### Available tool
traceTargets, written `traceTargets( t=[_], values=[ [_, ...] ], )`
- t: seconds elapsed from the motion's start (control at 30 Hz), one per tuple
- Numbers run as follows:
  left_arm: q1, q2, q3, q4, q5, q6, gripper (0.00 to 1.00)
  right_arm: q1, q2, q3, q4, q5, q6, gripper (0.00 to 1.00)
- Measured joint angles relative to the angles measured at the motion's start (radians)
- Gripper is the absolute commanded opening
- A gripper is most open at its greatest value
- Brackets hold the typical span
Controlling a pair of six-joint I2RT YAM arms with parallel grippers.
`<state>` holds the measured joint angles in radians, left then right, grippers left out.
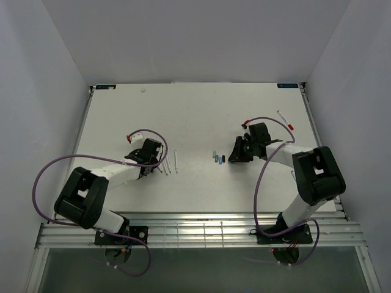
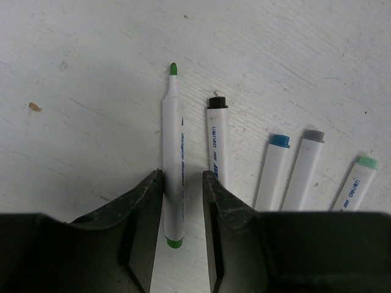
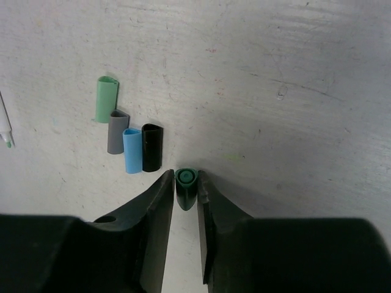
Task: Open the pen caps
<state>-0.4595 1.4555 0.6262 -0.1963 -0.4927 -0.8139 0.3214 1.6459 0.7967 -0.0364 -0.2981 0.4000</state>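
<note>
Row of white plastic marker pens lies left of centre on the white surface, its end pen between left fingers. Cluster of small plastic caps sits right of centre; dark green plastic cap just beside it, between right fingers.

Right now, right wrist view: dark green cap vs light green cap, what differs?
Shade: the dark green cap is deep green; the light green cap is mint. Place: the dark green cap sits between the right gripper fingers; the light green cap lies free beside the grey cap. Both are short tubes of similar size.
</note>
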Motion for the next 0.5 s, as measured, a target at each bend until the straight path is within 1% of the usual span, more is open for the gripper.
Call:
traceTargets(
  t=[0.07, 0.13, 0.23, 0.5],
  values=[
    [0.0, -0.003, -0.003, 0.007, 0.005, -0.004, 0.45, 0.002, 0.003, 0.004, 0.003, -0.003, 0.004, 0.33],
    [0.0, -0.01, -0.008, 0.01, 0.01, -0.008, 0.49, 0.004, 0.011, 0.013, 0.006, -0.004, 0.009, 0.35],
    [0.001, -0.021, -0.013, 0.013, 0.023, -0.017, 0.52, 0.007, 0.021, 0.025, 0.01, -0.007, 0.012, 0.38],
    [0.002, -0.074, -0.022, -0.039, 0.07, -0.032, 0.56, 0.008, 0.032, 0.059, 0.002, 0.001, 0.011, 0.44]
  ],
)
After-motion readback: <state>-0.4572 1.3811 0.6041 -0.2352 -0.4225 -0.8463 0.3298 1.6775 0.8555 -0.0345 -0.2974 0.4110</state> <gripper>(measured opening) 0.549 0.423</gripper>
